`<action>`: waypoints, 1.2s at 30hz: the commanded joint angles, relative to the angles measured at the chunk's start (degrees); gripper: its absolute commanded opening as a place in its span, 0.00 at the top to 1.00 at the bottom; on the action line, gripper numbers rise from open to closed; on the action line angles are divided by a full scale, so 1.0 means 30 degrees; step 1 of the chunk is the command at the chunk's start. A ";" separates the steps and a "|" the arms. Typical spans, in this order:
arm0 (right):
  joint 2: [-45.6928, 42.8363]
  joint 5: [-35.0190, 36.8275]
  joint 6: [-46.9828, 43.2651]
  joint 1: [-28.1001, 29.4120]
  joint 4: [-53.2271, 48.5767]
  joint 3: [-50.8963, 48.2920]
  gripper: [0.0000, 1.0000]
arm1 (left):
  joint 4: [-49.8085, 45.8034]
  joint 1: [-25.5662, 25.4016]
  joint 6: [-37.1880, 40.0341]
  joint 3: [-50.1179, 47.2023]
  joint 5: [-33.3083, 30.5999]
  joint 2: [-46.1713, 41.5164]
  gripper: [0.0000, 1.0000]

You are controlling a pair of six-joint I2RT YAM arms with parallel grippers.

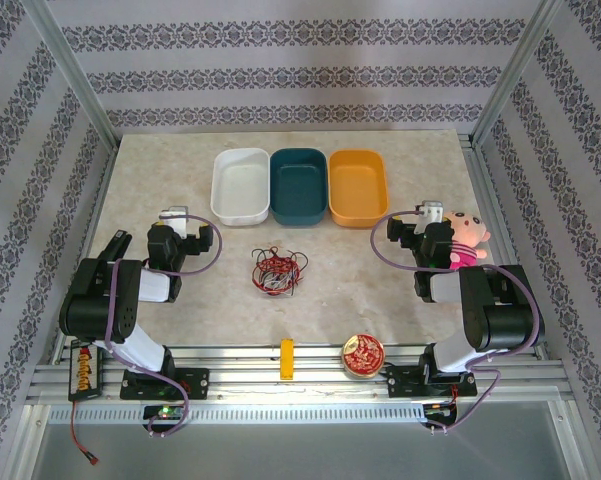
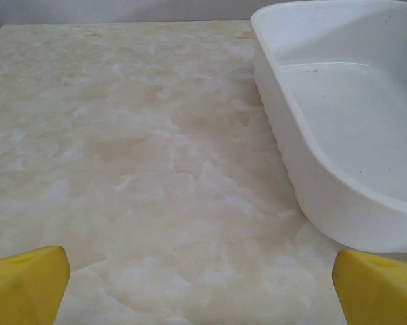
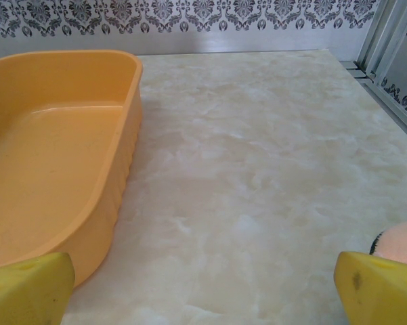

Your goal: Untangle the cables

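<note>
**A:** Where is the tangle?

**B:** The cables [image 1: 278, 270] lie bunched mid-worktop [image 1: 380, 290], between the two arms and just nearer than the teal tub [image 1: 299, 185]. Nothing touches them.

**A:** And the arms?

**B:** The left pincer [image 2: 203, 290] is spread wide over bare marble beside the white tub [image 2: 311, 169]. The right pincer [image 3: 203, 290] is spread just as wide beside the orange tub [image 3: 54, 176]. Both are empty and well away from the bunch.

**A:** How should they begin?

**B:** I'd bring them in to opposite sides and pinch one outer loop each, not the core. Then draw apart slowly and low, so the knot loosens rather than tightens.

**A:** What's unclear?

**B:** From above the bunch is small. It looks mostly red with perhaps some darker strands, and I can't make out the loose ends or the strand count. The right arm partly hides the plush toy [image 1: 467, 235].
</note>
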 commanded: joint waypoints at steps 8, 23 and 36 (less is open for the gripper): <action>-0.4423 0.2139 0.0590 0.0209 -0.3799 0.0688 0.02 | -0.4543 -0.0140 -0.1076 0.0058 -0.1794 -0.6574 0.01; -1.1960 0.3751 0.6581 0.4433 -1.8205 0.4064 0.02 | -1.3959 -0.2295 -0.8669 0.0654 0.0937 -1.4199 0.00; -0.7053 0.2282 1.2567 1.3246 -2.1056 0.6610 0.15 | -1.5476 -0.9618 -1.3694 -0.2814 -0.0621 -1.6073 0.00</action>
